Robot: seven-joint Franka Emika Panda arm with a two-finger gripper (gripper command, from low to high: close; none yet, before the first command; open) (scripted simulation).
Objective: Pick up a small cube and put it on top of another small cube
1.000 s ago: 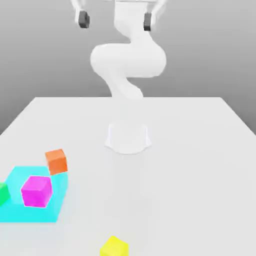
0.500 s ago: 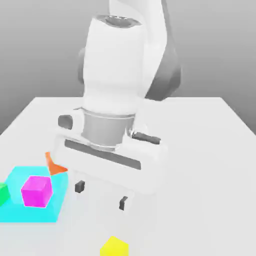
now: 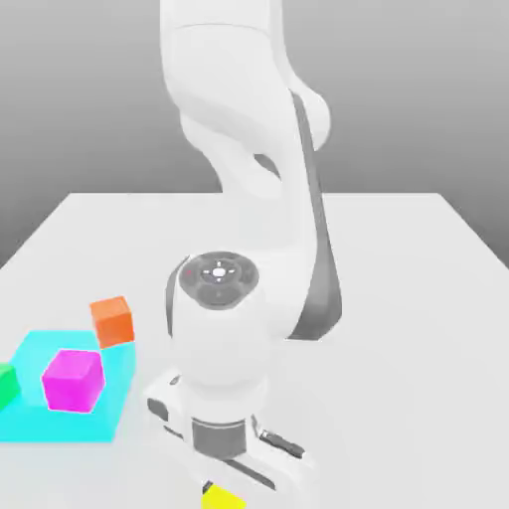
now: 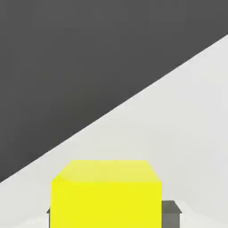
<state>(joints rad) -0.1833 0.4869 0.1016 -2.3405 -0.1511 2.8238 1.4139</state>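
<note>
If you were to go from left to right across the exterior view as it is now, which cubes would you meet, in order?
Green cube, magenta cube, orange cube, yellow cube.

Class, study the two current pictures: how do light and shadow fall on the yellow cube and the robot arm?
Exterior view: the arm is washed nearly white, its shading faint. Hand view: the yellow cube shows a paler face beside a more saturated one.
</note>
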